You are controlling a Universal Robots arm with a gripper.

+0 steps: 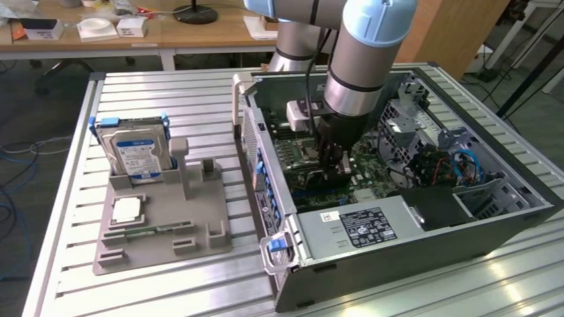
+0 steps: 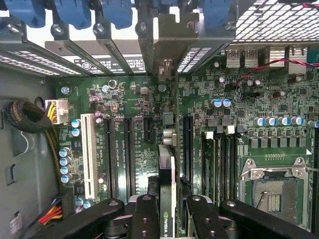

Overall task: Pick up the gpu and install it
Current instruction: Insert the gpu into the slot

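Observation:
My gripper [image 2: 168,219] is shut on the gpu [image 2: 167,169], a thin dark card seen edge-on between my two black fingers [image 2: 144,219]. The card stands upright over the green motherboard [image 2: 124,99], in line with a long black slot [image 2: 187,144], and I cannot tell whether it is seated. Its silvery end bracket [image 2: 158,45] reaches the row of rear slot covers. In the exterior view the gripper [image 1: 335,165] is down inside the open computer case [image 1: 397,257], low over the motherboard [image 1: 300,155].
A grey holder [image 1: 158,231] on the slatted table carries a silver hard drive [image 1: 137,155] and a small green memory stick [image 1: 145,231]. Inside the case are the power supply [image 1: 361,228], cables [image 1: 463,165] and the bare processor socket [image 2: 271,189].

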